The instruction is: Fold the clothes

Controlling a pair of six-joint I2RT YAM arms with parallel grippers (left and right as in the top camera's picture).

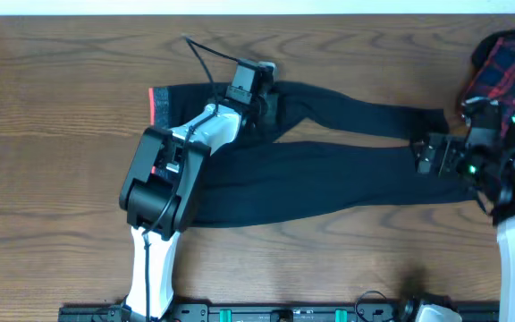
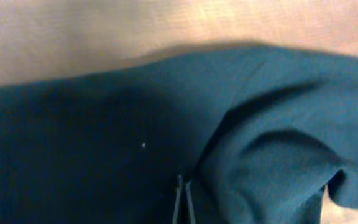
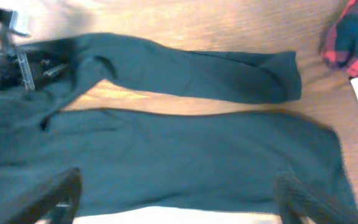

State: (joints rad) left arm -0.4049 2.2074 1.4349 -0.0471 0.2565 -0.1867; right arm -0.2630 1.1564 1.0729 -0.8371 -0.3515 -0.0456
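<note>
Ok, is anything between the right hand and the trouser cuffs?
Nothing visible. The open right hand hangs over the cuff end of the black trousers; the plaid garment lies off to one side.

Even light — wrist views soft (blurred)

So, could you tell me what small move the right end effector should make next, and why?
Probably lower the open right end effector onto the leg ends of the long black soft-fabric trousers and close. The left end effector is shut on fabric near the crotch, and both legs lie unfolded.
</note>
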